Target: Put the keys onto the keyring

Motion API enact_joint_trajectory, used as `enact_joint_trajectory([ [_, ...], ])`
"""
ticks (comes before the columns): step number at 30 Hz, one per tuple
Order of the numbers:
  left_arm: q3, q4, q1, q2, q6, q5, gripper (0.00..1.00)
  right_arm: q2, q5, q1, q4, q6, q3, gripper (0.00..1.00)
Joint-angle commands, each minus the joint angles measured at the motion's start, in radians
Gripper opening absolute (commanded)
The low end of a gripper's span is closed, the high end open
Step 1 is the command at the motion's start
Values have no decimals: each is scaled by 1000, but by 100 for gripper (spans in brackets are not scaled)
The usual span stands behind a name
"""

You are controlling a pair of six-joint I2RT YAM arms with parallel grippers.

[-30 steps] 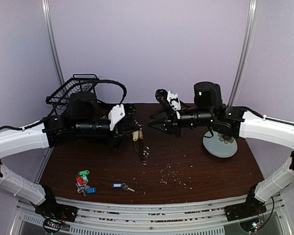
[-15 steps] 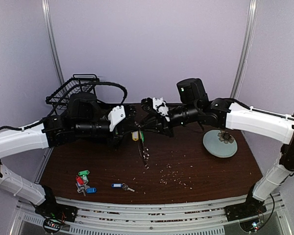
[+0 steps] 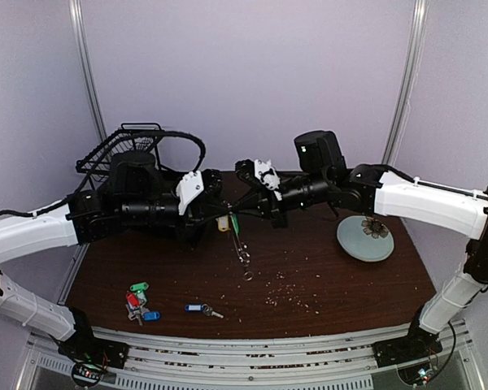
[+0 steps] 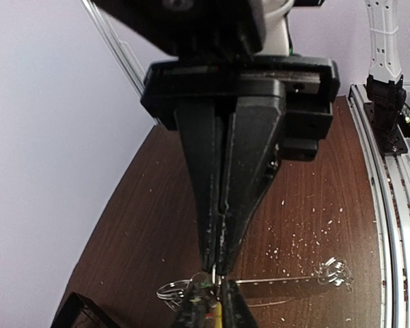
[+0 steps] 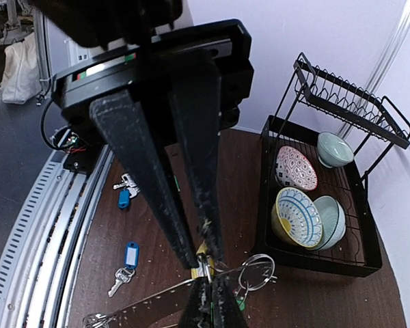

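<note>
The keyring [image 3: 238, 242], a thin silver strip with wire rings, hangs above the table's [image 3: 350, 284] middle. The left gripper [image 4: 217, 265] and right gripper [image 5: 203, 258] both pinch it, fingers closed. Yellow- and green-tagged keys [image 3: 224, 224] seemingly dangle from it.

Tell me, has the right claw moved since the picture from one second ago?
Yes. The right claw has swung left, farther from the pale plate on the right side of the table, and now meets the left claw.

Layout on the tabletop [image 3: 333, 280]
The keyring [image 3: 239, 242] hangs over the middle, between the left end effector [image 4: 216, 270] and right end effector [image 5: 199, 261]. The keys [image 3: 138, 301] lie front left, a plate [image 3: 356, 245] right, and a rack [image 3: 118, 154] holding bowls [image 5: 301, 215] back left.
</note>
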Motion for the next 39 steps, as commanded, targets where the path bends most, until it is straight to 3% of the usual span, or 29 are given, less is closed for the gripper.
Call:
enact_joint_trajectory([
  [1,-4,125,42,-60,-49,79,15,-92,-116,-16,451,340,-171,0],
  [4,-12,133,56,-55,-54,107,16,-113,-107,-4,836,583,-316,0],
  [9,-15,124,56,-41,-46,182,20,-114,-6,21,1019,697,-410,0],
  [15,-20,120,55,-21,-35,221,15,-108,49,31,1128,771,-456,0],
  [27,-30,154,56,3,-45,227,13,-73,60,50,1206,801,-456,0],
  [31,-46,201,56,-9,-68,232,3,-37,71,52,1271,815,-457,0],
  [39,-66,217,56,4,-62,201,7,13,58,52,1313,833,-417,0],
])
